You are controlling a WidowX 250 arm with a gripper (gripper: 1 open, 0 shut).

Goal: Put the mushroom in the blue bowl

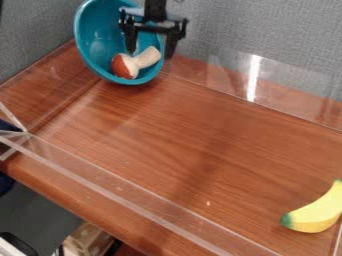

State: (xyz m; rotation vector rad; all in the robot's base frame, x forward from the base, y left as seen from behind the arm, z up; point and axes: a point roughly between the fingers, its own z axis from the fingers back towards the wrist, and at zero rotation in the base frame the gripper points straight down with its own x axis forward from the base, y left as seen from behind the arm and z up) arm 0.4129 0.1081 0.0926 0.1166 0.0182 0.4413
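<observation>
The blue bowl [99, 40] leans tilted at the back left of the wooden table, its opening facing right. The mushroom [132, 64], red-orange cap and cream stem, lies inside the bowl near its lower rim. My gripper [151, 42] hangs just above the mushroom, pointing down. Its black fingers [130, 40] stand apart with nothing between them, so it is open and clear of the mushroom.
A yellow banana [315, 210] lies at the front right corner. Clear acrylic walls [254, 75] ring the table top. A dark backdrop stands behind the bowl.
</observation>
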